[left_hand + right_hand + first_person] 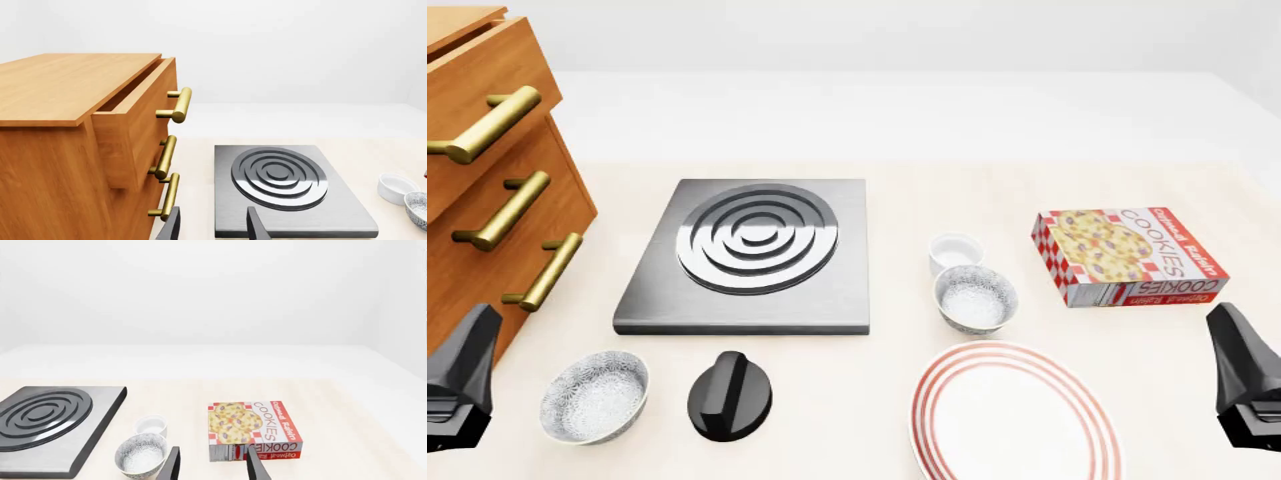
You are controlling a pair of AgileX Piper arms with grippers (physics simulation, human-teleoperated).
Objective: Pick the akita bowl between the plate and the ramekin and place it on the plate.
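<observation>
The speckled akita bowl (976, 298) stands upright between the small white ramekin (956, 250) behind it and the red-ringed plate (1014, 415) in front. The right wrist view shows the bowl (141, 455) and ramekin (151, 426) just off to one side of my right gripper (212, 466), which is open and empty. In the front view that gripper (1234, 345) hangs at the right edge, well clear of the bowl. My left gripper (474, 335) is at the far left, open and empty (213, 227), with the bowl (419, 209) at its view's edge.
A look-alike speckled bowl (594, 396) and a black knob (731, 396) sit front left. The grey stove plate (754, 250) lies mid-table. A cookies box (1128, 255) lies right of the ramekin. A wooden dresser (487, 190) with brass handles stands at left, its top drawer ajar.
</observation>
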